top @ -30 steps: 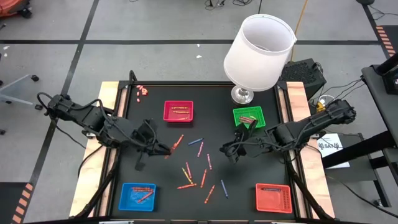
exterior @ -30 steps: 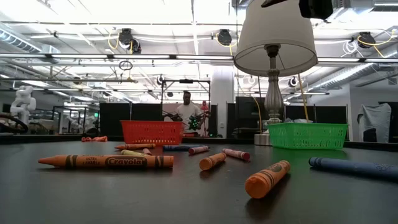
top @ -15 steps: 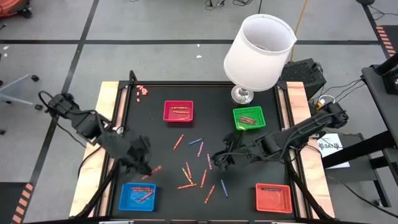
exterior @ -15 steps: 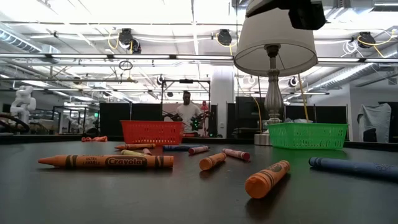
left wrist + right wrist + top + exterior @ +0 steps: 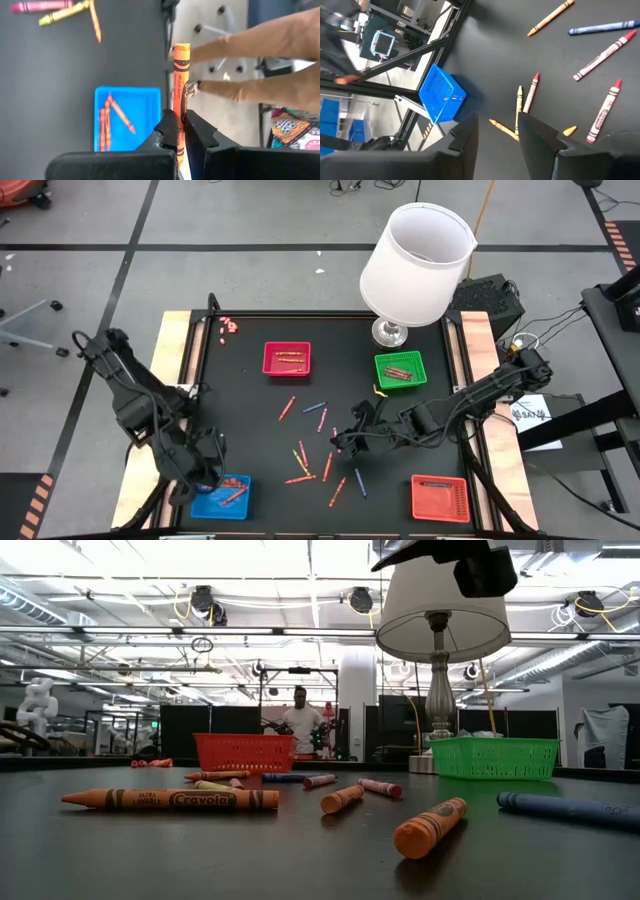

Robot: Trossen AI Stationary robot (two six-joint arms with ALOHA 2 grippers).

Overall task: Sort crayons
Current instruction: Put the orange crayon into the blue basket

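Several crayons (image 5: 320, 450) lie scattered in the middle of the black table; the low view shows an orange one (image 5: 170, 800) nearest. My left gripper (image 5: 205, 472) hovers at the near left corner by the blue tray (image 5: 222, 495), shut on an orange crayon (image 5: 181, 90). The blue tray (image 5: 127, 117) holds a few orange crayons (image 5: 112, 120). My right gripper (image 5: 345, 442) stands open above the scattered crayons, its fingers (image 5: 537, 132) empty, a yellow crayon (image 5: 519, 102) and a red one (image 5: 530, 92) just ahead. My left gripper pinches the orange crayon between its two fingers (image 5: 170, 135) by its front part. The crayon lies along the fingers and sticks out far ahead of their tips. The fingers slant downward. The crayon is lifted clear, beside the blue tray's edge.
A pink-red tray (image 5: 287, 358) and a green tray (image 5: 400, 370) stand at the far side, an orange-red tray (image 5: 440, 497) at the near right. A white-shaded lamp (image 5: 415, 265) stands behind the green tray. A few crayons (image 5: 230, 326) lie at the far left corner. A person (image 5: 300, 720) stands far behind.
My left gripper has carried the orange crayon from the table's middle toward the near left corner, sinking and swinging round to the blue tray. My right gripper has gone from beside the green tray toward the table's middle and down over the scattered crayons.
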